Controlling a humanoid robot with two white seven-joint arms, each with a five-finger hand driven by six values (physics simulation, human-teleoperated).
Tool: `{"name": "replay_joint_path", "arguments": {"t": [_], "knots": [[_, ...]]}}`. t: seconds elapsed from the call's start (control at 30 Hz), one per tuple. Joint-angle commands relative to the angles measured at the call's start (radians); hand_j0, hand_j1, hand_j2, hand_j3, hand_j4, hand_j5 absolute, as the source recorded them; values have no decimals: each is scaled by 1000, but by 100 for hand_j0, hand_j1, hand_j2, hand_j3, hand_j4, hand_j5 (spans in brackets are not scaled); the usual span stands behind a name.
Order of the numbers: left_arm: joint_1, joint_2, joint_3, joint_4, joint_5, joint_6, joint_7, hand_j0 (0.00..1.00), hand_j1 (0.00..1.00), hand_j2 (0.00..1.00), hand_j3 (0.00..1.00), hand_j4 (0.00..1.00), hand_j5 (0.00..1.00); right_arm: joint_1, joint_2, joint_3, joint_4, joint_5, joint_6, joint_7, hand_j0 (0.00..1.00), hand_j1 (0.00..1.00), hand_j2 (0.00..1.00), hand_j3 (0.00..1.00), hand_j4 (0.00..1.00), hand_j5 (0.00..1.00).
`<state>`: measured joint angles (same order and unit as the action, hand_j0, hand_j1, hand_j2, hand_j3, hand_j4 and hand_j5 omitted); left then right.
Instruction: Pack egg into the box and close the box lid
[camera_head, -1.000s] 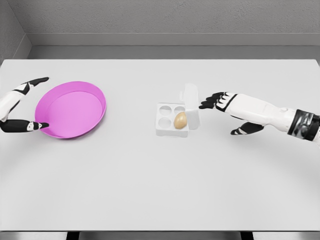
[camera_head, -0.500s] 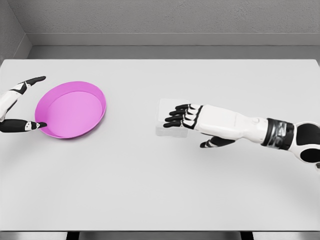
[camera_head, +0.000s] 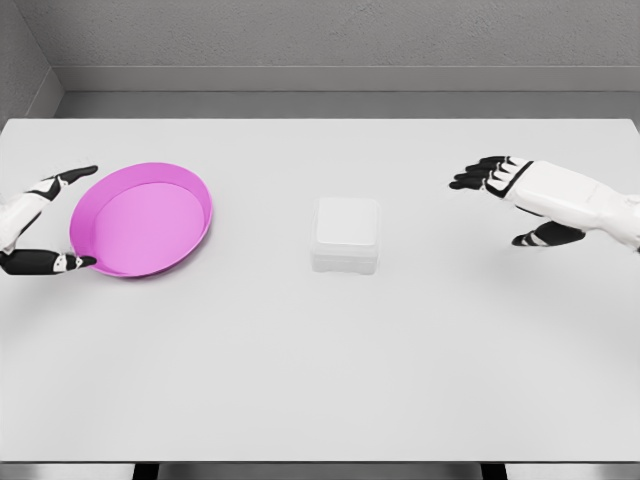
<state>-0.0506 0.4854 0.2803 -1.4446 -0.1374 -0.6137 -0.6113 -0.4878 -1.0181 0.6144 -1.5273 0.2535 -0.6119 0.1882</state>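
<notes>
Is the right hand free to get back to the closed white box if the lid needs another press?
Probably yes. The right hand hovers open to the right of the closed white plastic box, and only bare white table lies between them.

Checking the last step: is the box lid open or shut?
Shut. The lid lies flat on the box, hiding its inside; neither hand touches it.

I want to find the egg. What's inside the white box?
The white box has its lid down, so nothing inside shows. No egg is visible anywhere on the table.
</notes>
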Motion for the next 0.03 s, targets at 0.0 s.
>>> {"name": "replay_joint_path", "arguments": {"t": [0.0], "knots": [[2, 1, -1, -11, 2, 3, 0, 100, 100, 100, 100, 100, 100, 0, -8, -22, 24, -6, 1, -1, 100, 100, 100, 100, 100, 100]]}}
